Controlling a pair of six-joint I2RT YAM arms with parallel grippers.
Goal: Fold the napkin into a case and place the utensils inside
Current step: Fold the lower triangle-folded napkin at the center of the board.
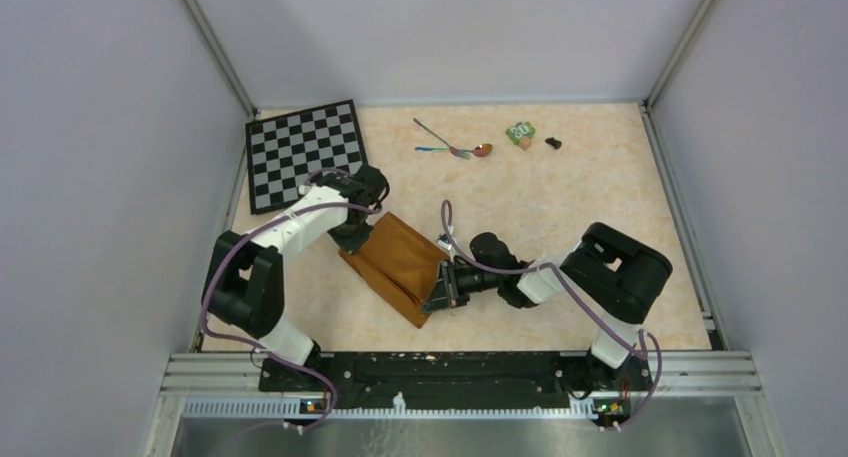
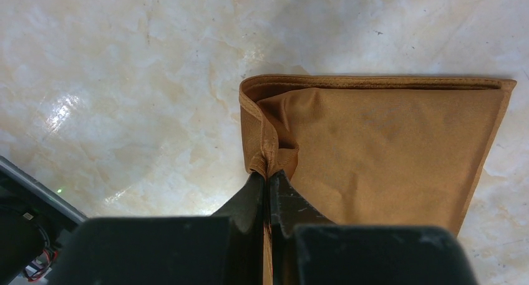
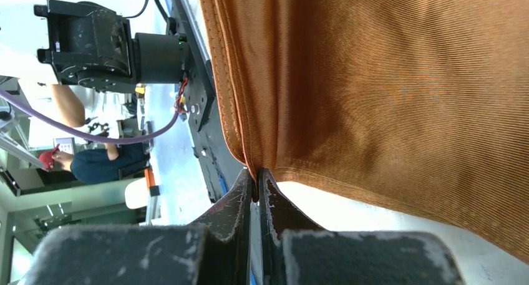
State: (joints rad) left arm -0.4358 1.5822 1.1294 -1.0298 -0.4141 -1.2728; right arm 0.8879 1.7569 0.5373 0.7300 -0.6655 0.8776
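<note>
Pinched napkin (image 1: 400, 262) corners vanish inside left gripper (image 2: 268, 176) and right gripper (image 3: 256, 174)

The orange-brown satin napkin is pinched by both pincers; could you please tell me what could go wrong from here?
1. The left pincer and right pincer each nip only a thin bit of hem on the orange-brown satin napkin, so the shiny cloth might slip free.
2. Uneven pulls could skew the fold already made.
</note>
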